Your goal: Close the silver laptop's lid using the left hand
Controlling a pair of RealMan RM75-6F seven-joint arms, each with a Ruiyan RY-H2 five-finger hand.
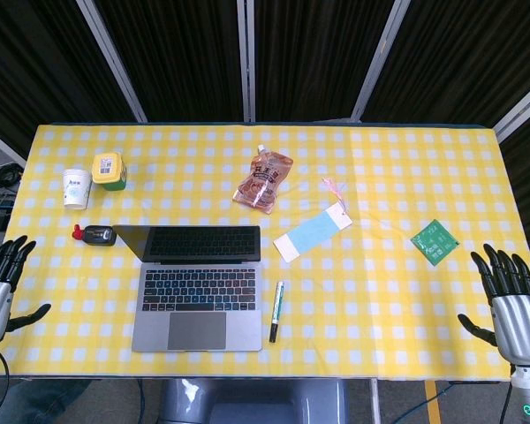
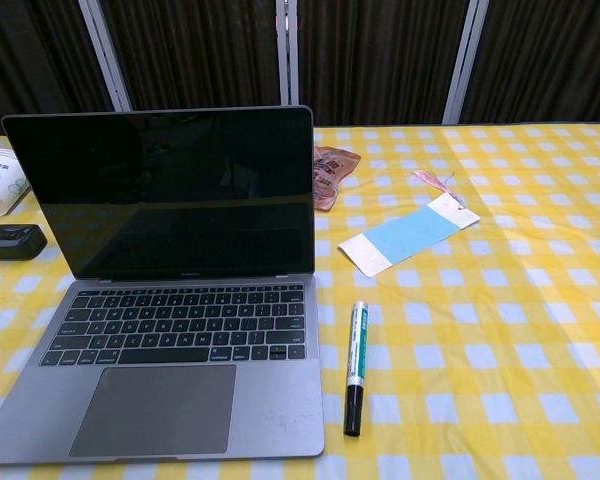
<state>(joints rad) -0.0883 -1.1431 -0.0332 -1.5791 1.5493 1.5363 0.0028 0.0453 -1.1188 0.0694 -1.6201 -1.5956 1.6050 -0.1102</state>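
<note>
Left hand [image 1: 2, 281] sits at the bench's near-left edge, fingers spread, holding nothing; right hand [image 1: 511, 296] mirrors it at the far side, also empty. Silver laptop [image 1: 197, 287] lies to the left hand's right, clearly nearer it than the other hand, lid [image 2: 165, 190] upright, screen facing the robot, hinge running left-right. Black bottle with a red cap sits just beside the lid's left corner; marker [image 1: 276, 311] lies right of the base. Room behind the lid looks free.

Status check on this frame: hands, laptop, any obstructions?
Left hand and right hand open, at table edges. Silver laptop lid upright, untouched. Marker lies beside it, not blocking.
</note>
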